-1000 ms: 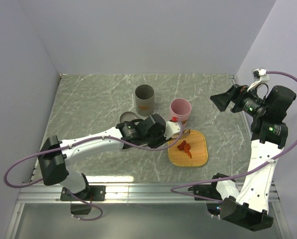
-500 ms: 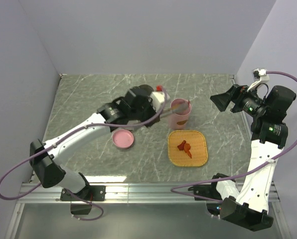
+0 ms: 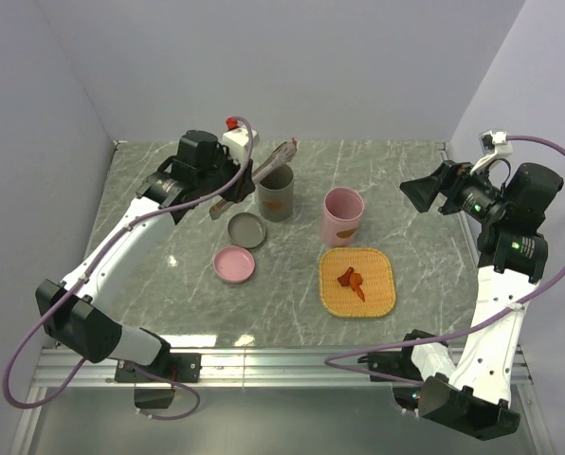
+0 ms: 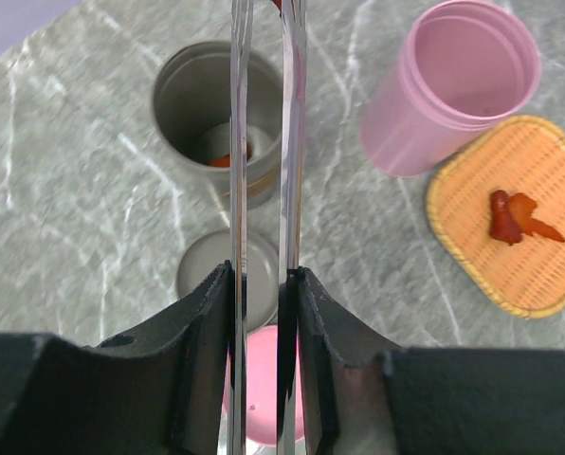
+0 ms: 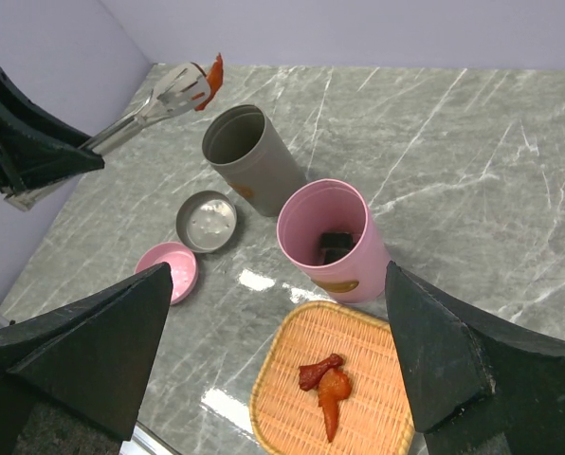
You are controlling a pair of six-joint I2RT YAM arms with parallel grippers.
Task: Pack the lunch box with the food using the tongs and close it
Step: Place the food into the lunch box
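Holding: left gripper (image 4: 264, 280) has its jaws drawn partway in and clamped on the two arms of the tongs (image 4: 291, 142), gripped near the joined end.
Tongs: angled up toward the far right, passing over the grey canister (image 3: 275, 194); the tips are raised in the air by its far rim.
Tong load: one orange-red fried piece (image 5: 213, 70) pinched at the tips.
Right gripper (image 3: 423, 194): jaws spread fully wide, nothing between them; raised at the right edge, well apart from everything on the table.
Grey canister, contents: a white and orange bit on its floor, mostly hidden behind the tongs.
Pink canister (image 3: 343, 216): upright, right of the grey one; a dark roll (image 5: 335, 246) inside.
Lids: grey lid (image 3: 246, 229) and pink lid (image 3: 234, 264), flat on the marble table (image 3: 169, 275), near side of the grey canister.
Woven tray (image 3: 377, 299): near right of the pink canister; fried chunks (image 3: 351, 281) lie together at its centre.
Change: half a second ago the tong tips were at the pink canister's mouth; the left arm has since swung far and left, uncovering the grey lid. Right arm, tray and chunks unchanged.
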